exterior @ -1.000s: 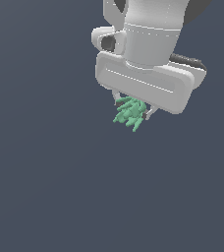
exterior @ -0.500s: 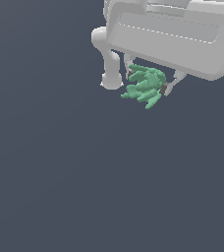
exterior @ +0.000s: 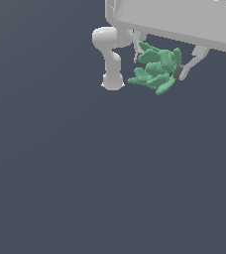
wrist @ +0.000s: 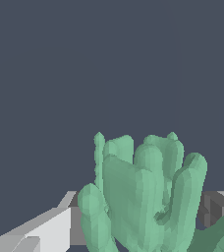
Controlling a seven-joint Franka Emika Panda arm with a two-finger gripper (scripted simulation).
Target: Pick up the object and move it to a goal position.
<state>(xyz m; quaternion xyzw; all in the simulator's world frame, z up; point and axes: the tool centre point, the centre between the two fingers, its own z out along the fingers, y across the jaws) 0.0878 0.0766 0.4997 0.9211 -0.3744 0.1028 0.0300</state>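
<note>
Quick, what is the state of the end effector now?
End effector: closed on the green clump, which is lifted.

In the exterior view the tool is cut off by the top edge, so only its two thin fingers peek out below the big grey block; the green object covers the inner sides of the fingers; in the wrist view the object runs off the bottom edge and hides most of the right finger
</note>
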